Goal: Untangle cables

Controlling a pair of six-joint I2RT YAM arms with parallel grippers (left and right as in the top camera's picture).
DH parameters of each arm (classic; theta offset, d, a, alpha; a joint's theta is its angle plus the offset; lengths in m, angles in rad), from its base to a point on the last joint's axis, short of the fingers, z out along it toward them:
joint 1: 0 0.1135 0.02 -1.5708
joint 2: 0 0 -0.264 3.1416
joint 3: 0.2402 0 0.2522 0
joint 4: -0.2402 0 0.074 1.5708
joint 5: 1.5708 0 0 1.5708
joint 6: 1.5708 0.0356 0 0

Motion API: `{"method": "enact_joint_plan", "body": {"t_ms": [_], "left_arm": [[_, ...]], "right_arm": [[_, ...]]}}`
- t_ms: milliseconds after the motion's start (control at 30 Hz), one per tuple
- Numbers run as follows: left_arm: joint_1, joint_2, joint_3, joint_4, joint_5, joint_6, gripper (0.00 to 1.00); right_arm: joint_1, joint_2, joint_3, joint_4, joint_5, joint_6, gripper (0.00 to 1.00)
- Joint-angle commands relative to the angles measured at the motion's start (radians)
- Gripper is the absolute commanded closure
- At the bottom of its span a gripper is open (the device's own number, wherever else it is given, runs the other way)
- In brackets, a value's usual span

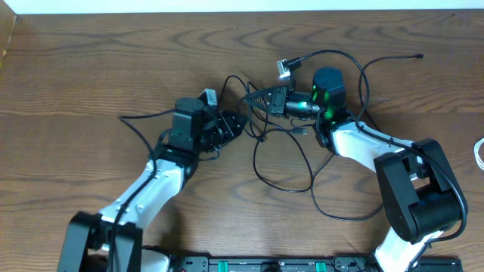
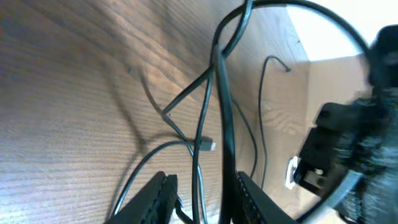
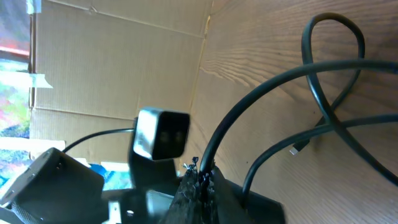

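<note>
Risk: the R gripper (image 3: 202,177) was clamped shut on one strand of the cables (image 2: 221,106). A pull could've tightened the knot, since other strands ran between the part-open fingers of the L gripper (image 2: 202,186), just beside the R gripper. Cables: thin black cords, crossed and looped around the R gripper, w/ a small plug (image 2: 208,146) near the crossing.

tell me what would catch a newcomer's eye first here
The black cables lie knotted in the middle of the table, with loops spilling toward the near edge. The right gripper is pinched shut on one strand at the knot, and the left gripper faces it, jaws apart with strands running between them. A silver plug end lies just beyond the two.
</note>
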Motion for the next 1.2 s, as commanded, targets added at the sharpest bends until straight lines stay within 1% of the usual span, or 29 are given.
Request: {"method": "enact_joint_plan", "body": {"t_ms": [0,67,200,300,367,467,533,633,733,800,967,1033,1167], "left_arm": [[-0.016,0.045,0.007,0.011,-0.037,-0.023,0.9],[-0.018,0.063,0.006,0.007,-0.061,-0.011,0.92],[-0.018,0.093,0.006,0.001,-0.072,0.051,0.92],[-0.018,0.1,0.006,-0.024,-0.072,0.074,0.92],[-0.018,0.099,0.006,-0.035,-0.068,0.116,0.92],[-0.024,0.1,0.006,-0.058,-0.057,0.148,0.92],[-0.035,0.099,0.005,-0.06,-0.022,0.188,0.92],[-0.06,0.099,0.005,-0.058,0.051,0.261,0.92],[-0.084,0.099,0.005,-0.066,0.101,0.331,0.92],[-0.099,0.099,0.005,-0.084,0.105,0.35,0.92],[-0.105,0.099,0.005,-0.121,0.095,0.376,0.92],[-0.105,0.099,0.005,-0.135,0.086,0.391,0.92],[-0.105,0.099,0.004,-0.158,0.086,0.402,0.92]], "right_arm": [[-0.009,-0.021,0.01,0.018,-0.017,0.007,0.99],[-0.015,-0.021,0.01,0.047,-0.026,0.028,0.99],[-0.044,-0.021,0.01,0.161,-0.055,0.1,0.99],[-0.077,-0.021,0.01,0.226,-0.053,0.144,0.99],[-0.102,-0.021,0.01,0.234,-0.05,0.182,0.99],[-0.134,-0.021,0.01,0.23,-0.028,0.181,0.99],[-0.142,-0.021,0.01,0.211,0.021,0.151,0.99],[-0.143,-0.021,0.01,0.171,0.153,0.098,0.98],[-0.144,-0.021,0.01,0.16,0.292,0.093,0.98],[-0.144,-0.021,0.01,0.161,0.373,0.098,0.99],[-0.145,-0.021,0.011,0.179,0.488,0.211,0.99],[-0.145,-0.021,0.011,0.179,0.526,0.278,0.99],[-0.145,-0.021,0.011,0.179,0.578,0.34,0.99]]}}
